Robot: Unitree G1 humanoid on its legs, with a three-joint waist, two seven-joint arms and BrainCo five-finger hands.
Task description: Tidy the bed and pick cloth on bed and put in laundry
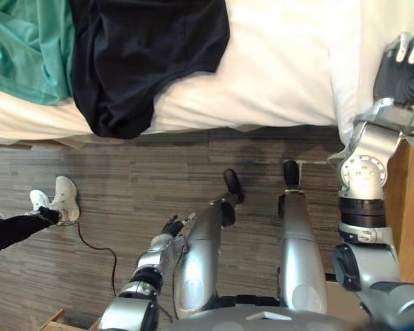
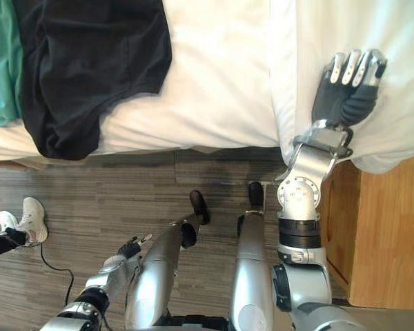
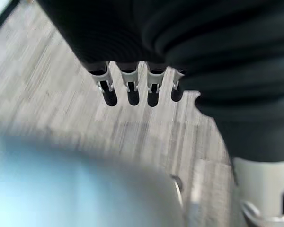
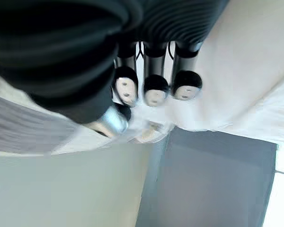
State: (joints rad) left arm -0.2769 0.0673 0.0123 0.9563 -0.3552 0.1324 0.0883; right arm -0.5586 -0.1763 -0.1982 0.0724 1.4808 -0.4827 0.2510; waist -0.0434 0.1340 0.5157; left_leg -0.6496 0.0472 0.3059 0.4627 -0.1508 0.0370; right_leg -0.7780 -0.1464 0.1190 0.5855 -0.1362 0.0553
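While the green cloth (image 1: 27,48) lies at the left end of the bed (image 1: 276,76) with the black cloth (image 1: 138,55) touching it and drooping over the near edge, my left hand (image 1: 174,225) hangs low above the floor (image 1: 138,172), fingers straight and empty. Further right, my right arm reaches up and my right hand (image 2: 345,86) is palm up over the white cover (image 2: 400,124) near the bed's right corner, fingers relaxed, gripping nothing.

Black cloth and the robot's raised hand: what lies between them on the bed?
Only bare white bedding, seen in both eye views, between black cloth and right hand.
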